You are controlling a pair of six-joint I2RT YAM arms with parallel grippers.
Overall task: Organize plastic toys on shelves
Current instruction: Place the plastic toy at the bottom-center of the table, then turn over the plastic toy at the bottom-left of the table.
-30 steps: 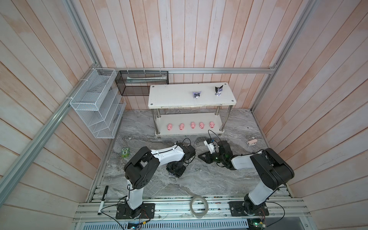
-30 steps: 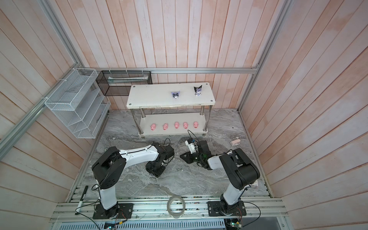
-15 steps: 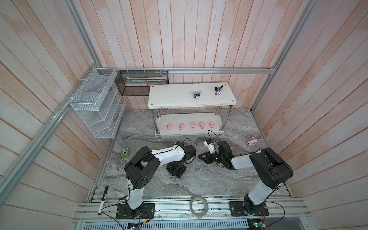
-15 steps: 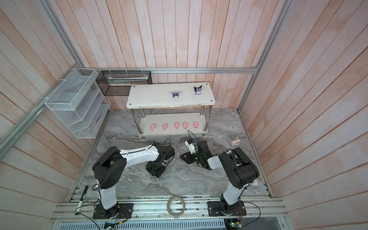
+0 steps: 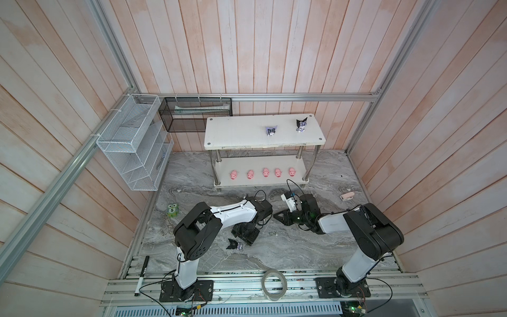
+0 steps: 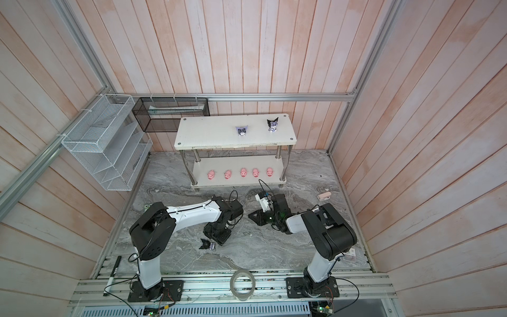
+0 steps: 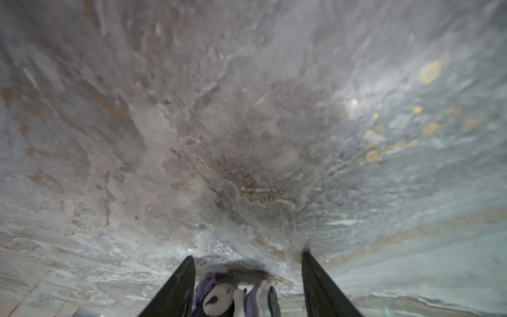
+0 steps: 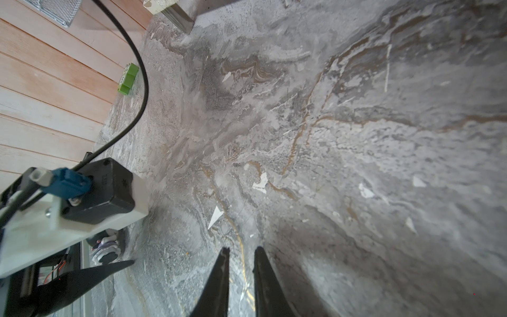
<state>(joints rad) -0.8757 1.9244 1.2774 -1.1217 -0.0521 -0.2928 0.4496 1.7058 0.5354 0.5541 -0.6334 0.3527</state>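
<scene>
Before the shelves (image 5: 233, 134), my left gripper (image 7: 247, 254) is straddling the toppled figurine (image 7: 227, 299), jaws apart, not clamping. My right gripper (image 8: 241, 249) is barely open, empty. I am judging the figurine light, rigid and slick: pinch the torso.

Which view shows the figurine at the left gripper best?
Left wrist: the figurine is close up, face visible, between the open jaws of the left gripper, though cropped by the frame edge. Both top views show it whole but tiny. The right wrist view shows only part, behind the left wrist camera.
</scene>
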